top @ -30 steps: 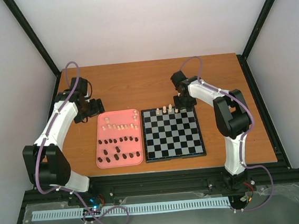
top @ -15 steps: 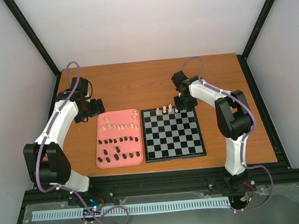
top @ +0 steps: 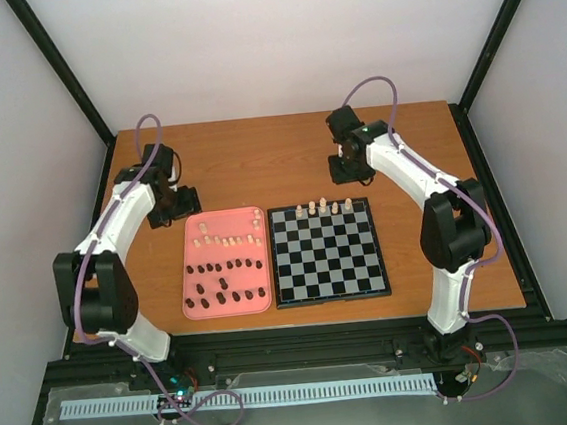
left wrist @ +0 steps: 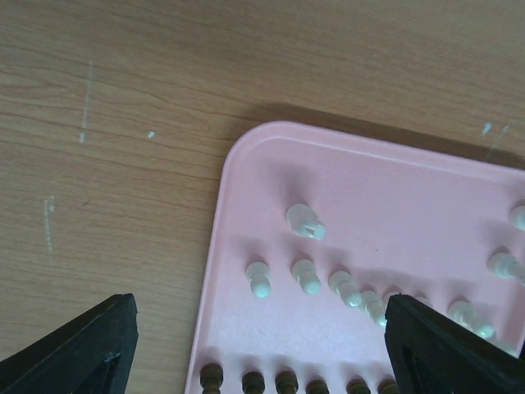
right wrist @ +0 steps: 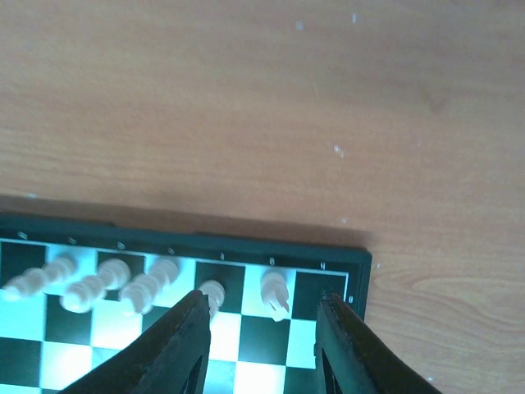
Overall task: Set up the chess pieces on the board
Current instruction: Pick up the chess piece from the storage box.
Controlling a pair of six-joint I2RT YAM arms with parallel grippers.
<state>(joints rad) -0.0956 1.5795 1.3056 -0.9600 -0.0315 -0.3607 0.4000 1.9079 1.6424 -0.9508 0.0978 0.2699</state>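
The board (top: 328, 253) lies right of centre, with several cream chess pieces (top: 324, 207) standing along its far row. My right gripper (top: 350, 173) is open and empty, raised just behind the board's far right corner. In the right wrist view the open gripper (right wrist: 262, 328) has a cream piece (right wrist: 275, 293) standing free on the board (right wrist: 246, 238) below the gap. My left gripper (top: 184, 203) is open and empty above the pink tray's far left corner. In the left wrist view the gripper (left wrist: 258, 345) hangs over cream pieces (left wrist: 305, 221) and dark pieces (left wrist: 212, 377).
The pink tray (top: 196, 276) lies left of the board and holds a row of cream pieces (top: 228, 241) and two rows of dark brown pieces (top: 225, 283). Bare wooden table (top: 258, 160) stretches behind both. Black frame posts stand at the table's far corners.
My right gripper has drawn back and away from the board's far row, leaving one more cream piece standing near the far right corner. My left arm has shifted slightly.
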